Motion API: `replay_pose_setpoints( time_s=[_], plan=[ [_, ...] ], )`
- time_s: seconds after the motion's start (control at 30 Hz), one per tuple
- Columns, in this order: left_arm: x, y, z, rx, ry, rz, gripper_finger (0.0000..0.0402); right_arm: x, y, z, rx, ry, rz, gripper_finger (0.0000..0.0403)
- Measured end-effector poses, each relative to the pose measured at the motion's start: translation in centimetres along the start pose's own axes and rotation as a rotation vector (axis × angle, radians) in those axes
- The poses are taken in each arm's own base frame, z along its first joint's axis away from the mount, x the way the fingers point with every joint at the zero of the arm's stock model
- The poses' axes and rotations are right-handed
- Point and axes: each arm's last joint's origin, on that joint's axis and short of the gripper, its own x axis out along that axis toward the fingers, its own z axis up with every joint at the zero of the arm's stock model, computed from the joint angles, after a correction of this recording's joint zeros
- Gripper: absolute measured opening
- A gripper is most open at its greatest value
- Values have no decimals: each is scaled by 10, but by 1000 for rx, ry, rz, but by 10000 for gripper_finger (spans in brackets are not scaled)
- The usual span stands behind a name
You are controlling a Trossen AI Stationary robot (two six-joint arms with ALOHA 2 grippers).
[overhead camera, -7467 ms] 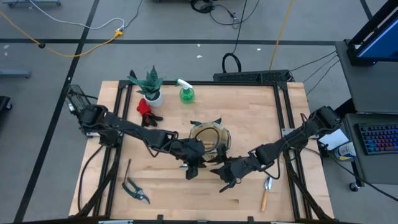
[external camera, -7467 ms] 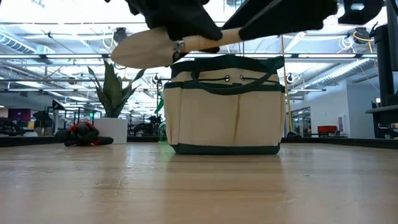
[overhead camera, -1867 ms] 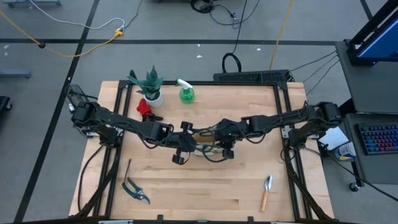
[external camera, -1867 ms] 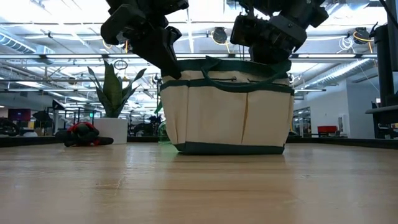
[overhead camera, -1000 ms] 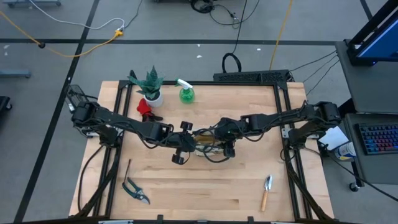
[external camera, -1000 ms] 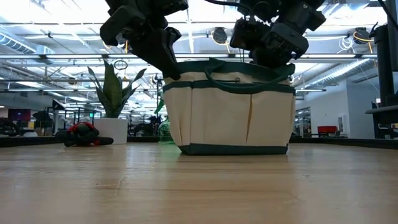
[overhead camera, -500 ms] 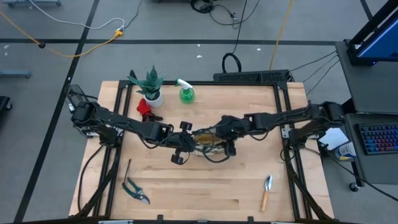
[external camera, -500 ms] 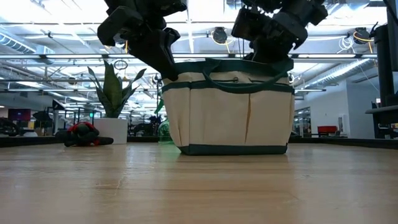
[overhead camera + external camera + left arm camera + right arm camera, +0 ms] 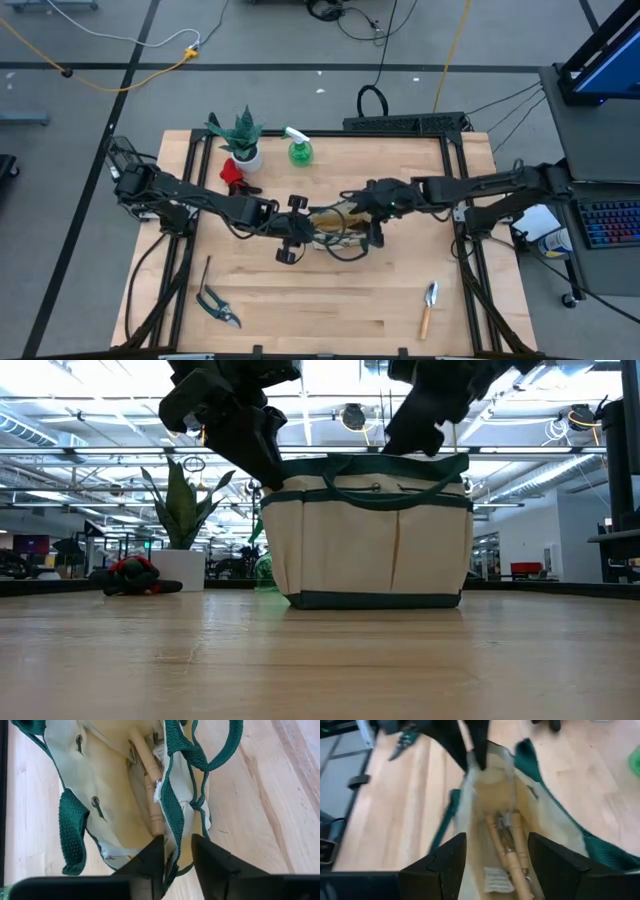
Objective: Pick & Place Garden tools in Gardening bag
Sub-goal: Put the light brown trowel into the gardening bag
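- At table centre: round beige canvas gardening bag (image 9: 335,228) with dark green trim, upright; three wooden tool handles (image 9: 507,851) lie inside.
- Left gripper (image 9: 172,851): fingers part open, straddling the bag's left rim, one inside and one outside the wall.
- Right gripper (image 9: 495,857): fingers half open, empty, above the bag's mouth.
- Pale wooden table (image 9: 400,300): wooden-handled metal trowel (image 9: 427,307) near right; dark pruning shears (image 9: 217,306) near left; green spray bottle (image 9: 299,148) far side.
- Beyond: grey floor.

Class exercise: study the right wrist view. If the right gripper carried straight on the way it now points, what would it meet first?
Probably the wooden handles lying inside the gardening bag. The right gripper, jaws half open, looks straight down into the bag's open mouth with nothing between. Depth is uncertain, so a finger might catch the rim first.
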Motion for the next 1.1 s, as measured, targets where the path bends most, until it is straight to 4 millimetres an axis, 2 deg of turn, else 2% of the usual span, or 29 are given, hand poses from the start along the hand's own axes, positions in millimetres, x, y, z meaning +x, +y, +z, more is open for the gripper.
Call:
replay_pose_setpoints(
  time_s=[0.13,0.27,0.6,0.97,1.1],
  plan=[
    [-1,-3,0,10,-1,-5,129,-7,20,-2,-31,-11,61,203],
    [-2,-9,2,66,-8,-15,145,-9,44,-10,54,17,130,200],
    [-5,-17,4,134,11,114,150,-11,101,-50,295,270,198,176],
    [-12,-22,8,161,-31,125,150,-30,136,-92,720,478,10,171],
    [-19,-23,11,156,-68,127,150,-35,143,-105,901,495,-86,171]
  ],
)
